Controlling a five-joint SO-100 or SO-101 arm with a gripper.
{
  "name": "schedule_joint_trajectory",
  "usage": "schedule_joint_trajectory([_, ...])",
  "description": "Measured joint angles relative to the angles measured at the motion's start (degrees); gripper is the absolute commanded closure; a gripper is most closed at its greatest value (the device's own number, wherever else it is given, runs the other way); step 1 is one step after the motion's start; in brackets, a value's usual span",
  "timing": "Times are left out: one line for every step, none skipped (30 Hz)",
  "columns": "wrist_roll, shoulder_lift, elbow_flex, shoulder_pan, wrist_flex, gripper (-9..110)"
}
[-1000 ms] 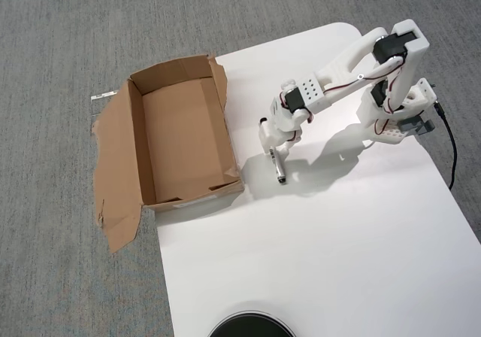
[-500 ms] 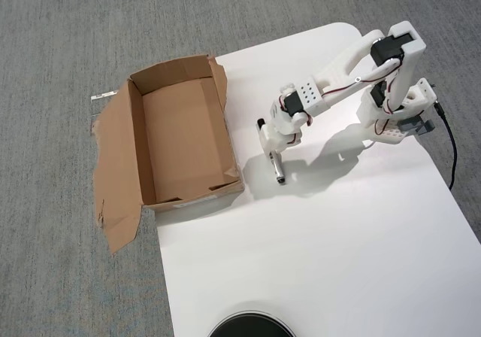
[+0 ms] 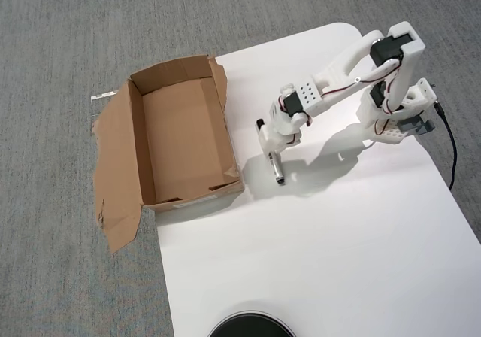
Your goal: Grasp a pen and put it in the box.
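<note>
White plastic formed the tool (image 3: 272, 150), which hung at the end of the arm (image 3: 342, 70) over the desk (image 3: 338, 247) in the overhead view. It pointed down onto the pen (image 3: 277, 168), whose middle was hidden under the fingers while the lower part stuck out below them toward the bottom of the picture. The tool appeared to be clenched around the pen, though the contact itself was too small to see clearly. To the left of the tool, a short way off, lay the box (image 3: 139, 138), open and brown, part on the desk edge and part over the grey carpet (image 3: 60, 36), its wide flap spread flat on the far side from the tool. The pen was outside the box.
</note>
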Motion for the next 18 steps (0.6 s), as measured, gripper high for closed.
schedule_joint_trajectory([0.00,0.88,0.00,-0.09,-0.18,101])
schedule_joint_trajectory([0.00,1.93,0.00,-0.18,-0.26,101])
schedule_joint_trajectory([0.00,2.72,0.09,-0.18,-0.26,101])
schedule_joint_trajectory([0.00,3.43,0.09,-0.18,-0.35,101])
schedule_joint_trajectory([0.00,3.96,0.18,-0.18,-0.35,101])
schedule_joint_trajectory([0.00,4.39,0.26,-0.18,0.00,101])
schedule_joint_trajectory([0.00,4.92,0.26,-0.35,0.00,101])
schedule_joint_trajectory([0.00,5.71,0.26,-0.35,0.00,101])
schedule_joint_trajectory([0.00,6.68,0.26,-0.44,0.00,101])
schedule_joint_trajectory([0.00,7.91,0.26,-0.53,0.00,101])
schedule_joint_trajectory([0.00,9.14,0.26,-0.53,0.00,101])
schedule_joint_trajectory([0.00,10.28,0.26,-0.44,0.00,101])
schedule_joint_trajectory([0.00,11.07,0.26,-0.18,0.00,101])
schedule_joint_trajectory([0.00,12.04,0.35,0.00,0.00,101])
schedule_joint_trajectory([0.00,12.83,0.35,0.09,0.00,101])
schedule_joint_trajectory([0.00,14.06,0.35,0.18,0.00,101])
schedule_joint_trajectory([0.00,15.82,0.35,0.18,0.00,101])
schedule_joint_trajectory([0.00,17.31,0.35,0.18,0.00,101])
